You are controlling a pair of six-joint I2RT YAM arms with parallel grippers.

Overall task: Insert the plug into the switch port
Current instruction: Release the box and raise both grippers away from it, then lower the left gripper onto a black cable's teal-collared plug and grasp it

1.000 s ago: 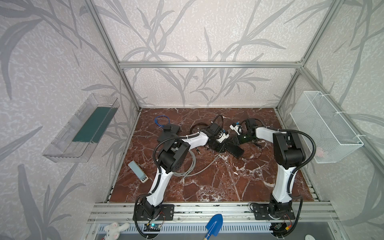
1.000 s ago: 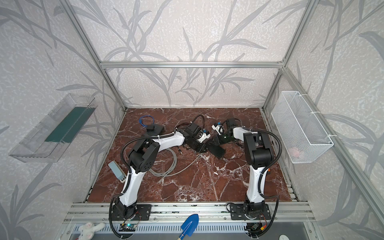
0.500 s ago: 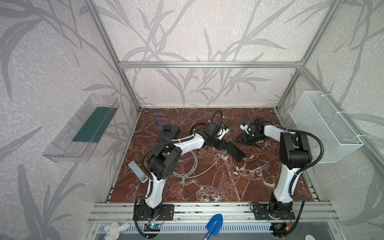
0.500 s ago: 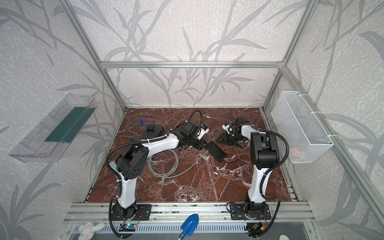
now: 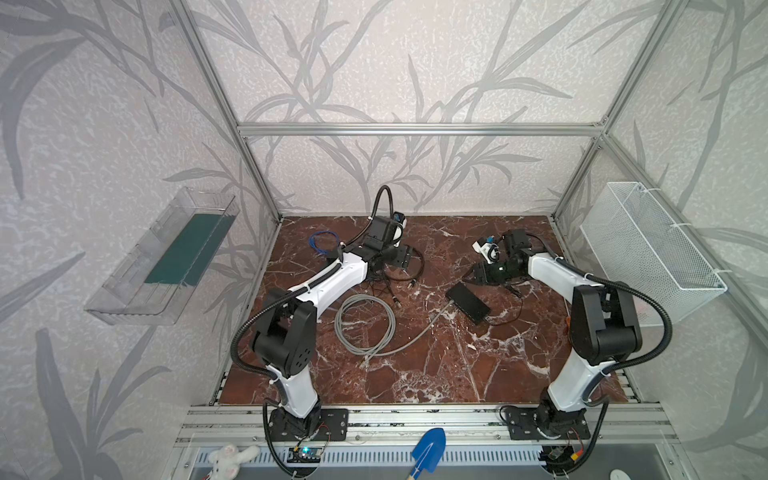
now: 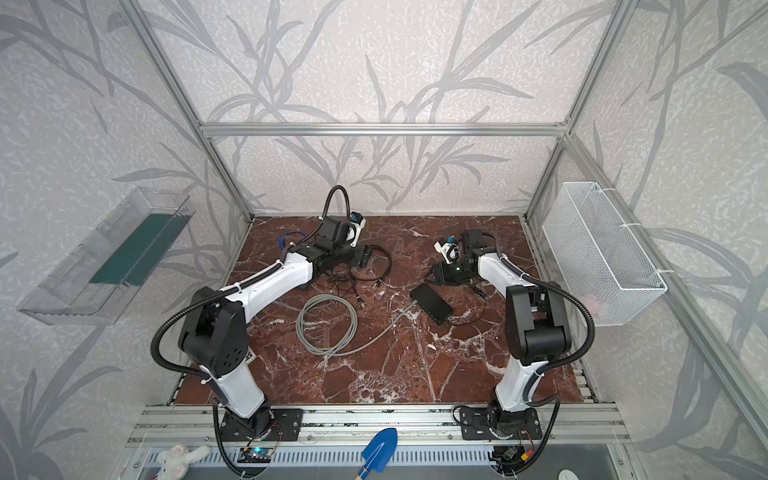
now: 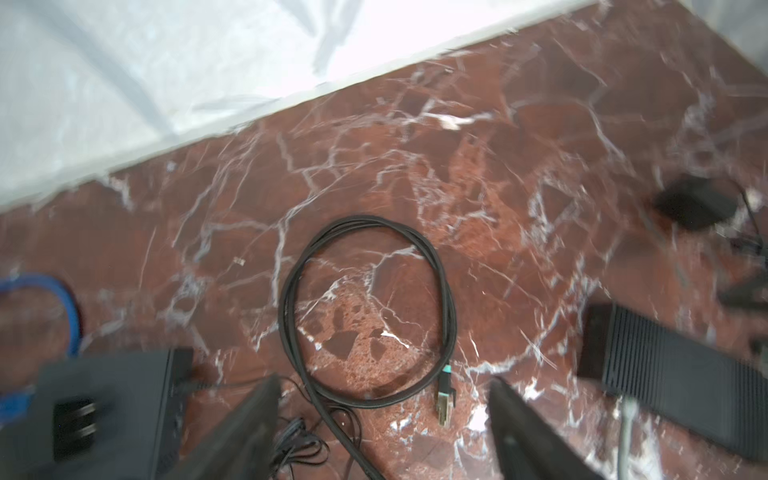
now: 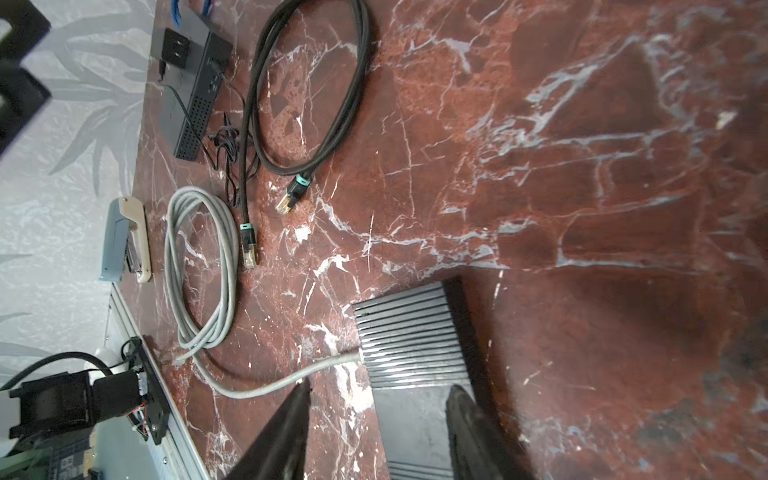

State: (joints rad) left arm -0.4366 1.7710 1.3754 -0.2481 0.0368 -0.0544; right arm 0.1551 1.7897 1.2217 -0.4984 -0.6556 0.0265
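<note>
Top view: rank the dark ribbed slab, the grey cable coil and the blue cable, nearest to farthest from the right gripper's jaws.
From the right gripper:
1. dark ribbed slab, just in front of it, mid-table.
2. grey cable coil, further toward the left arm's side.
3. blue cable, back left corner.

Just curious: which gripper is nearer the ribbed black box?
Right. The right gripper hovers at the ribbed black box; the left gripper is away over the black cable.
</note>
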